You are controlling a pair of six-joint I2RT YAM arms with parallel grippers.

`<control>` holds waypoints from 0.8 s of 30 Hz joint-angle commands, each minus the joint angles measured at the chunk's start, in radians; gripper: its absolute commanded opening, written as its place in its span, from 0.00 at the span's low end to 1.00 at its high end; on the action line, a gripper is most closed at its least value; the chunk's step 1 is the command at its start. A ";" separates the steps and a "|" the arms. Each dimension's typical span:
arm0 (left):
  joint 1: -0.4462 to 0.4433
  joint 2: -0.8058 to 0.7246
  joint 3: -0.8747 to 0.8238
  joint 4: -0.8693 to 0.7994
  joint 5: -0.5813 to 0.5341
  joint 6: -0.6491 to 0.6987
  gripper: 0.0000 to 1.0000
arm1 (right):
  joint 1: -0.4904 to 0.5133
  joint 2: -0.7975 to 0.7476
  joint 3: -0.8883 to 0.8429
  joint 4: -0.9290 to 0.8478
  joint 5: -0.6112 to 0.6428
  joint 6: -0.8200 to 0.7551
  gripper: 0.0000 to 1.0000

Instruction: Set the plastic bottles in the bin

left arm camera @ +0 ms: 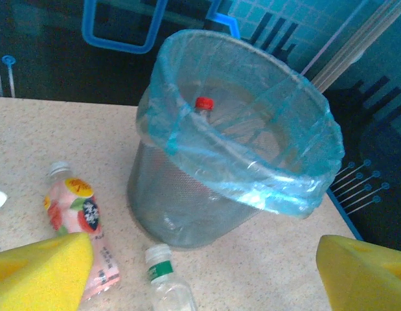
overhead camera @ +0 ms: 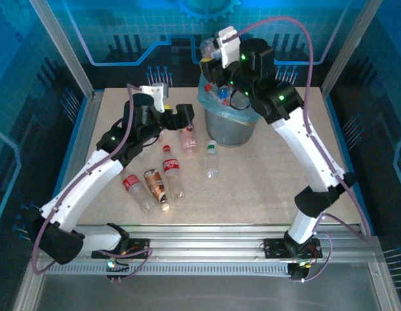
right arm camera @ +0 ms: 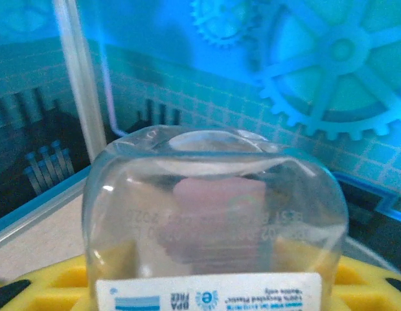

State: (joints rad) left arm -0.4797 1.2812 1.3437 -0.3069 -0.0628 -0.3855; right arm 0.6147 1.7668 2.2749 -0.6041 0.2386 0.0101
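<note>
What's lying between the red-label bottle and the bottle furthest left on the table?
In the top view, the brown-label bottle lies between the red-label bottle and the leftmost bottle.

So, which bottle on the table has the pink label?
The bottle lying just left of the bin. Its label is pink with fruit on it; the others nearby carry a red label or a brown label.

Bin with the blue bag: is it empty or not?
Not empty. A red-capped bottle shows inside the bin, its cap below the rim.
</note>
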 commanded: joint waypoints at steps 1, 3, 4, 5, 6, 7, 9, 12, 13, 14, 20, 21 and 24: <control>-0.002 0.052 0.083 0.045 0.057 0.023 0.90 | -0.044 0.088 0.089 0.002 0.090 0.044 0.50; -0.002 0.087 0.118 0.047 0.068 0.024 0.90 | -0.065 0.136 0.132 0.008 0.126 0.042 0.50; -0.001 0.107 0.138 0.046 0.076 0.026 0.90 | -0.074 0.166 0.164 -0.002 0.144 0.042 0.50; -0.001 0.124 0.154 0.045 0.086 0.025 0.90 | -0.084 0.192 0.192 -0.015 0.161 0.042 0.50; -0.002 0.145 0.174 0.045 0.097 0.022 0.90 | -0.097 0.220 0.223 -0.036 0.176 0.043 0.50; -0.001 0.163 0.192 0.043 0.111 0.020 0.90 | -0.109 0.251 0.257 -0.062 0.187 0.052 0.50; -0.001 0.201 0.222 0.043 0.135 0.014 0.90 | -0.136 0.289 0.284 -0.095 0.199 0.067 0.50; -0.001 0.264 0.276 0.033 0.173 0.009 0.89 | -0.172 0.315 0.271 -0.113 0.212 0.086 0.50; -0.002 0.282 0.293 0.030 0.183 0.006 0.89 | -0.178 0.320 0.263 -0.114 0.219 0.087 0.50; -0.001 0.301 0.310 0.029 0.193 -0.003 0.89 | -0.187 0.325 0.253 -0.116 0.228 0.089 0.51; -0.004 0.407 0.384 0.035 0.259 -0.040 0.87 | -0.225 0.358 0.214 -0.128 0.251 0.091 0.54; -0.006 0.423 0.398 0.034 0.265 -0.044 0.87 | -0.231 0.362 0.204 -0.125 0.251 0.091 0.54; -0.012 0.462 0.432 0.024 0.267 -0.054 0.86 | -0.245 0.378 0.186 -0.125 0.228 0.093 0.55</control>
State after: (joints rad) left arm -0.4828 1.7168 1.7184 -0.2844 0.1619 -0.4168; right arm 0.3897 2.1166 2.4763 -0.7185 0.4641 0.0875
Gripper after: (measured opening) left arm 0.863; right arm 0.548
